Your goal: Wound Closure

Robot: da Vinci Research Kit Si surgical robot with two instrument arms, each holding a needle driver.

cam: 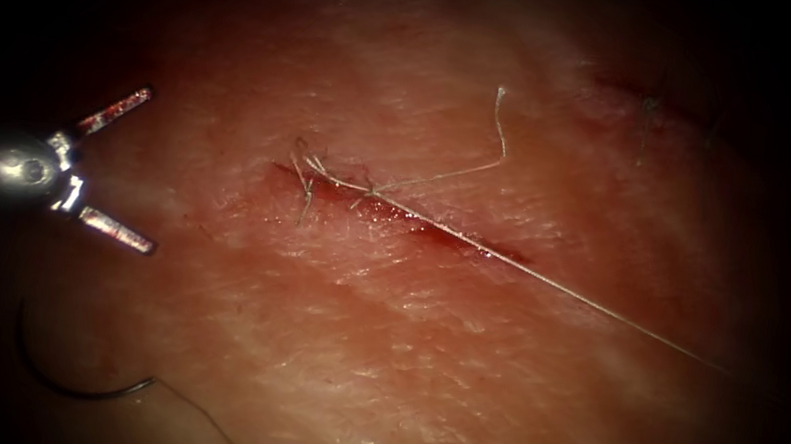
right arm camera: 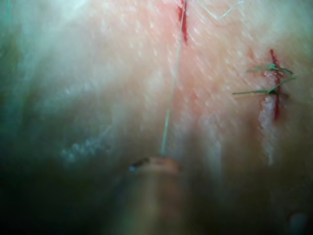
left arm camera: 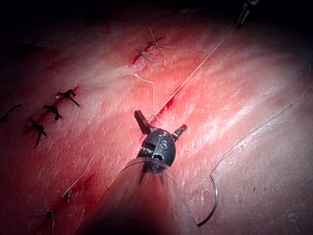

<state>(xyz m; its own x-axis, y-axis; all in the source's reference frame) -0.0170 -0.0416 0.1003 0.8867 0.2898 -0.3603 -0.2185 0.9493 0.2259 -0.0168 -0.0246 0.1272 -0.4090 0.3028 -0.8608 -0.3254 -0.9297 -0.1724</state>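
Thread point(cam: 550, 279) runs taut from the knotted cut point(cam: 396, 214) to the right tool point(right arm camera: 154, 164), apparently pinching it; left tool point(cam: 120, 168) spread, empty; needle point(cam: 78, 387) lies free just below it, awaiting pickup.

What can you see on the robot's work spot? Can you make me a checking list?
Surface: tissue; its cut is wet with red fluid.
Job's things: needle lies loose on the tissue, left of the cut, not in it; thread runs taut from the knot to the right pincer.
Clutter: dark older stitches.
Pincers: left pincer open, holds nothing; right pincer shut on the thread.
Cables: nothing seen.
Surroundings: nothing seen.
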